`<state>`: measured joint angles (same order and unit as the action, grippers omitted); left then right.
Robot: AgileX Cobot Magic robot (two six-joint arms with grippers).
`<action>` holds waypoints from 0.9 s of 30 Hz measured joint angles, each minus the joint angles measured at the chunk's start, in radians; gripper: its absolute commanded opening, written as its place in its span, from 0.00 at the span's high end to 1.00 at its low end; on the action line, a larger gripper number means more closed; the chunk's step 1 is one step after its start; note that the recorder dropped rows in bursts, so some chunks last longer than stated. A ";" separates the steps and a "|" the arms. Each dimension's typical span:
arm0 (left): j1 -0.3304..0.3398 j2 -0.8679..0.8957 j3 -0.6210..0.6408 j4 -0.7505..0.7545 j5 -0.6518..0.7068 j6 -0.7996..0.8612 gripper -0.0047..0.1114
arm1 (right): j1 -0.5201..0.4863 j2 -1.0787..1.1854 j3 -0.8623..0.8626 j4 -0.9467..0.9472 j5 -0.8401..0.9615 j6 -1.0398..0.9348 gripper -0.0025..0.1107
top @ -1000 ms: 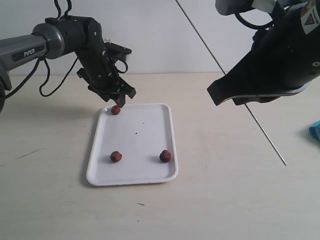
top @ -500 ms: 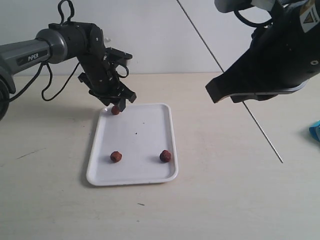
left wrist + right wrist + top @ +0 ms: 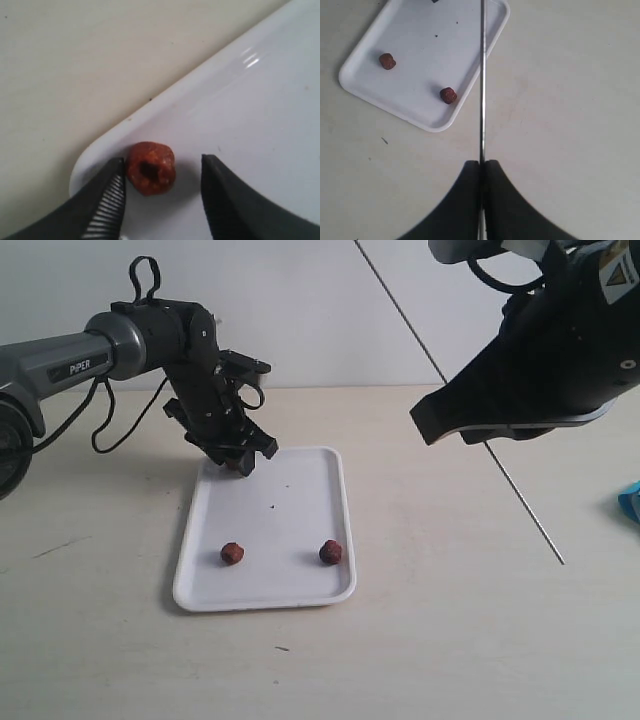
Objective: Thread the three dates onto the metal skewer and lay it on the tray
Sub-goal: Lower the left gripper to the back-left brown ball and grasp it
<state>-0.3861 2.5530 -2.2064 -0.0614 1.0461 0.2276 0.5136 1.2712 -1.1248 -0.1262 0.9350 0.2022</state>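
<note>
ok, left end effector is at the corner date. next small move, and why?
Probably close the left end effector on the date. The left wrist view shows it between the open fingers, close to one with a gap to the other, in the tray corner. The right end effector grips the metal skewer, so a date in hand seems the missing piece.
</note>
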 measured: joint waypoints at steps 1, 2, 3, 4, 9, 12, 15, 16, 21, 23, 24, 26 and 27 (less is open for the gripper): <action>0.000 0.000 0.000 0.000 0.000 0.000 0.63 | 0.000 0.000 0.000 0.000 0.000 0.000 0.98; 0.000 0.000 0.000 0.000 0.000 0.000 0.65 | 0.000 0.000 0.000 0.000 0.000 0.000 0.98; 0.000 0.000 0.000 0.000 0.000 0.000 0.66 | 0.000 0.000 0.000 0.000 0.000 0.000 0.98; 0.000 0.000 0.000 0.000 0.000 0.000 0.67 | 0.000 0.000 0.000 0.000 0.000 0.000 0.98; 0.000 0.000 0.000 0.000 0.000 0.000 0.67 | 0.000 0.000 0.000 0.000 0.000 0.000 0.98; 0.000 0.000 0.000 0.000 0.000 0.000 0.67 | 0.000 0.000 0.000 0.000 0.000 0.000 0.98; 0.000 0.000 0.000 0.000 0.000 0.000 0.67 | 0.000 0.000 0.000 0.000 0.000 0.000 0.98; 0.000 0.000 0.000 0.000 0.000 0.000 0.67 | 0.000 0.000 0.000 0.000 0.000 0.000 0.98; 0.000 0.000 0.000 0.000 0.000 0.000 0.67 | 0.000 0.000 0.000 0.000 0.000 0.000 0.98; 0.000 0.000 0.000 0.000 0.000 0.000 0.66 | 0.000 0.000 0.000 0.000 0.000 0.000 0.98; 0.000 0.000 0.000 0.000 0.000 0.000 0.65 | 0.000 0.000 0.000 0.000 0.000 0.000 0.98; 0.000 0.000 0.000 0.000 0.000 -0.002 0.60 | 0.000 0.000 0.000 0.000 0.000 0.000 0.98; 0.000 0.000 0.000 0.000 0.000 -0.002 0.58 | 0.000 0.000 0.000 0.000 0.000 0.000 0.98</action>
<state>-0.3861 2.5530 -2.2064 -0.0614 1.0461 0.2257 0.5136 1.2712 -1.1248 -0.1262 0.9350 0.2022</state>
